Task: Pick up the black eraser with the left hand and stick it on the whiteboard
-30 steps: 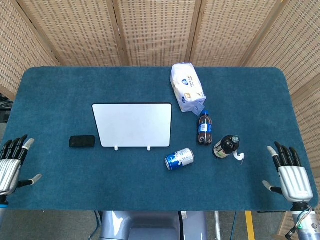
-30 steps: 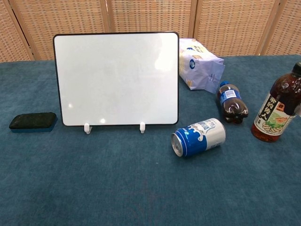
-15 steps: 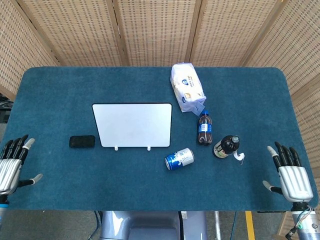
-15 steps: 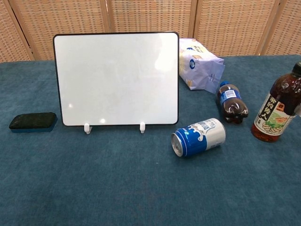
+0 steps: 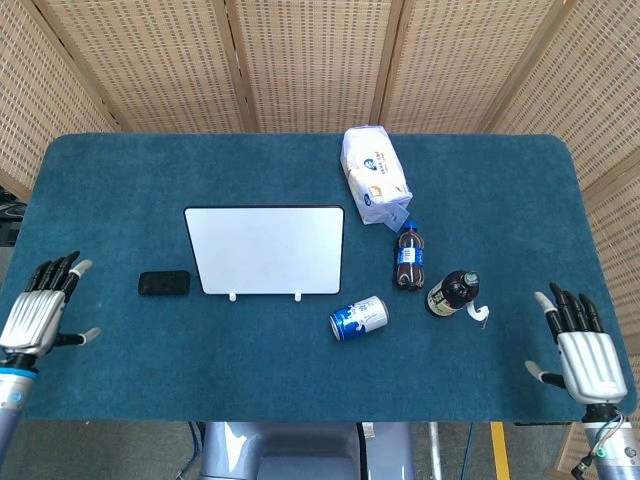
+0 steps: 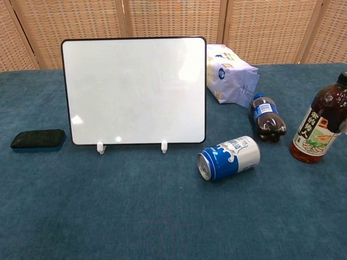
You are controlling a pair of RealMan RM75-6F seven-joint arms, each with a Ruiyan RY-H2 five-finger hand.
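Observation:
The black eraser point(image 5: 164, 283) point(image 6: 38, 139) lies flat on the blue table cloth, just left of the whiteboard point(image 5: 265, 249) point(image 6: 134, 90), which stands upright on two small white feet. My left hand point(image 5: 40, 310) hovers at the table's near left corner, fingers spread and empty, well to the left of the eraser. At the near right corner my right hand point(image 5: 581, 350) is also open and holds nothing. Neither hand shows in the chest view.
A blue can point(image 5: 359, 318) point(image 6: 229, 157) lies on its side right of the board. A small cola bottle point(image 5: 408, 259) point(image 6: 267, 118), a dark tea bottle point(image 5: 452, 293) point(image 6: 319, 128) and a white snack bag point(image 5: 373, 175) point(image 6: 230, 80) are further right.
My left hand has moved forward and slightly right, toward the eraser. The right hand and all objects have stayed put.

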